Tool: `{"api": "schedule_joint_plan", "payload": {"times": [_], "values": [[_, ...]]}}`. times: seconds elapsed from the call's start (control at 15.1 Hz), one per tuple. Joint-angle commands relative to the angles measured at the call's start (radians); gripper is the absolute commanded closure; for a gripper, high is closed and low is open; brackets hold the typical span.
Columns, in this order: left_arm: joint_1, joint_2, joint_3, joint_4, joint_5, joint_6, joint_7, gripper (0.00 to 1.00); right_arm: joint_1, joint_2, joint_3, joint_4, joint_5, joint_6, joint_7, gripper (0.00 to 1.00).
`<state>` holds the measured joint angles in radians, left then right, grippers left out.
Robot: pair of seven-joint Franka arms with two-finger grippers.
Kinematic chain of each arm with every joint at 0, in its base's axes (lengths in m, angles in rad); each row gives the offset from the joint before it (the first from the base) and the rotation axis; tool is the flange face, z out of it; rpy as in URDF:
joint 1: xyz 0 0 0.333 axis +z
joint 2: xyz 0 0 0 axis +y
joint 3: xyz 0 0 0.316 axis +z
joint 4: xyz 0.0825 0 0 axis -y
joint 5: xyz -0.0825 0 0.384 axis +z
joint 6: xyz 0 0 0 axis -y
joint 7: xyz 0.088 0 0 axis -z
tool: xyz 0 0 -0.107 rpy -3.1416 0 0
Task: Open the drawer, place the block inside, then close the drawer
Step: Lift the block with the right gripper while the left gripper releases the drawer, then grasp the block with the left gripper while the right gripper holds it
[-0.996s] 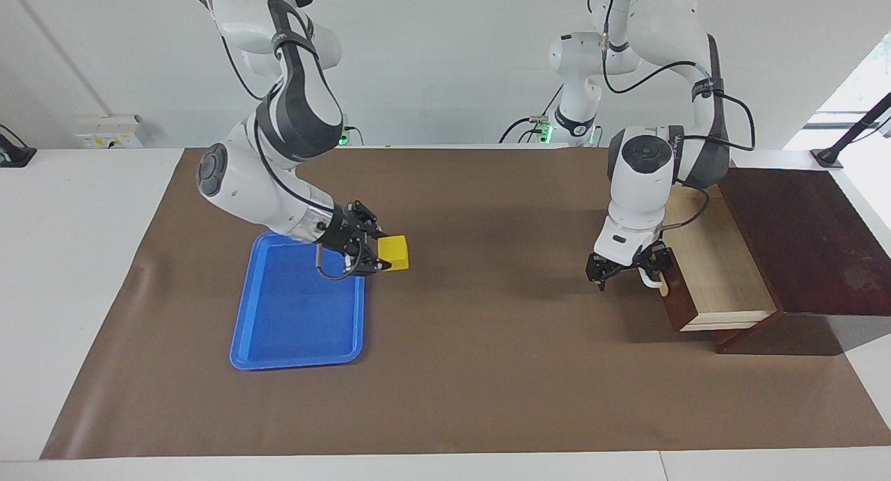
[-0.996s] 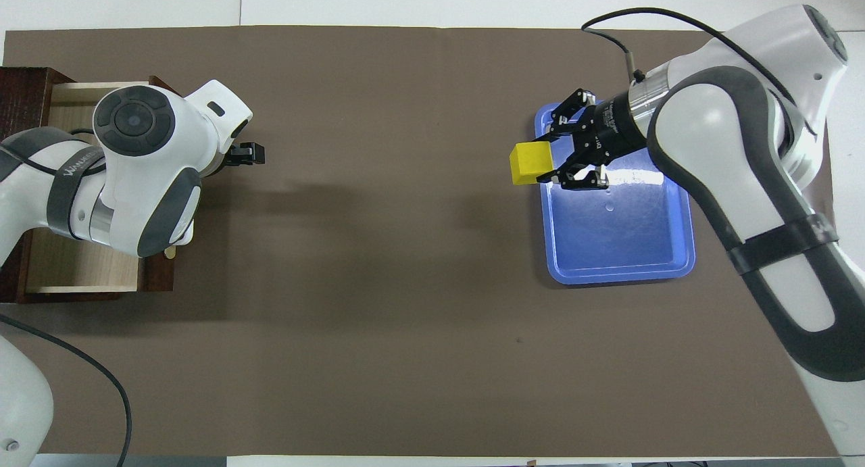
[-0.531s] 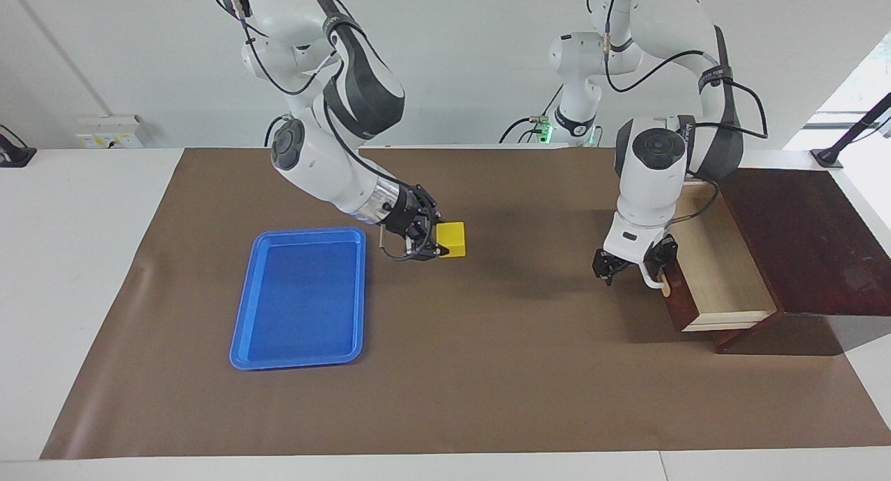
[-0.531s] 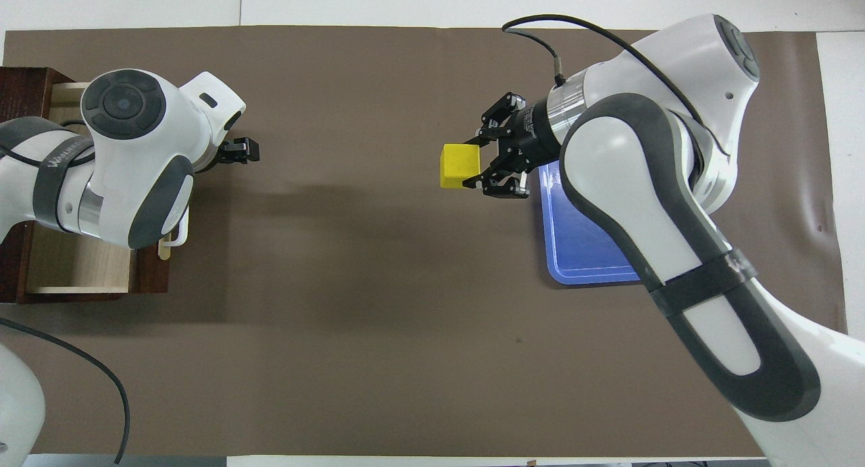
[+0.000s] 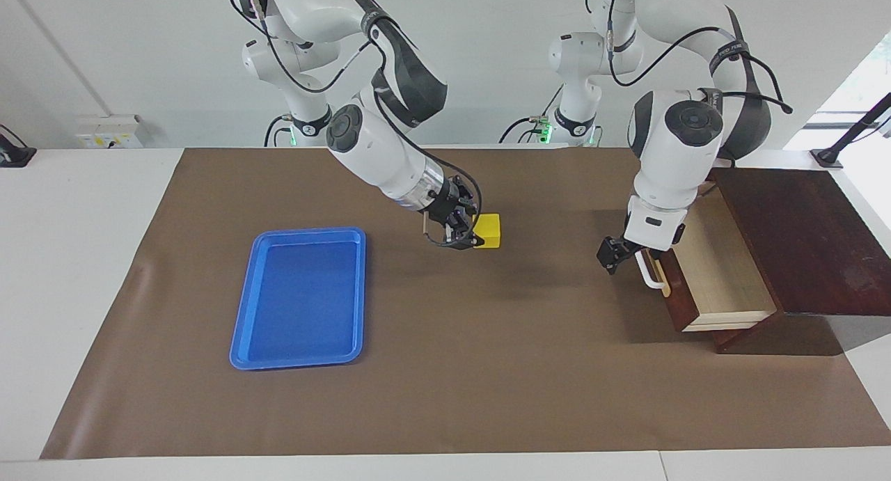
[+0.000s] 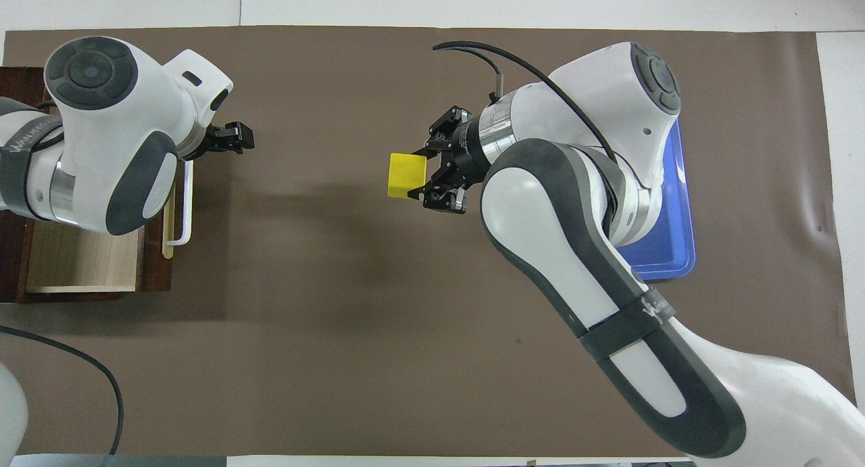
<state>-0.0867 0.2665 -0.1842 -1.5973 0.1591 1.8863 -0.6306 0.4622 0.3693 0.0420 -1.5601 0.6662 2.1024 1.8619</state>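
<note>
My right gripper (image 5: 476,233) is shut on the yellow block (image 5: 490,230) and holds it in the air over the middle of the brown mat; the overhead view shows the gripper (image 6: 420,177) and the block (image 6: 405,175) too. The drawer (image 5: 717,272) stands pulled open at the left arm's end of the table, showing its pale interior (image 6: 81,264), dark front (image 5: 679,305) and white bar handle (image 5: 651,276). My left gripper (image 5: 612,253) hangs just off the handle (image 6: 186,203), toward the table's middle, not touching it.
A blue tray (image 5: 299,296) lies on the mat at the right arm's end, with nothing in it. The dark wooden box (image 5: 800,237) holds the drawer. The brown mat (image 5: 487,369) covers most of the table.
My right gripper has carried the block from over the blue tray's edge to the table's middle, toward the drawer. My left gripper has risen almost straight up.
</note>
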Motion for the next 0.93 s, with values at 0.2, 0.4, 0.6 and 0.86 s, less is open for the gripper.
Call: {"api": "schedule_joint_plan", "payload": {"times": [0.2, 0.4, 0.6, 0.86], "values": [[-0.053, -0.004, 0.005, 0.051, -0.085, -0.104, -0.505, 0.00, 0.033, 0.010, -0.004, 0.026, -0.048, -0.005, 0.019, 1.00], [-0.099, -0.019, 0.003, 0.031, -0.096, -0.119, -0.818, 0.00, 0.032, 0.019, -0.001, 0.044, -0.083, -0.036, 0.017, 1.00], [-0.174, -0.041, 0.003, -0.009, -0.096, -0.102, -1.096, 0.00, 0.032, 0.049, -0.001, 0.106, -0.114, -0.099, 0.017, 1.00], [-0.232, -0.046, 0.000, -0.021, -0.099, -0.078, -1.415, 0.00, 0.038, 0.050, -0.001, 0.109, -0.111, -0.082, 0.016, 1.00]]}}
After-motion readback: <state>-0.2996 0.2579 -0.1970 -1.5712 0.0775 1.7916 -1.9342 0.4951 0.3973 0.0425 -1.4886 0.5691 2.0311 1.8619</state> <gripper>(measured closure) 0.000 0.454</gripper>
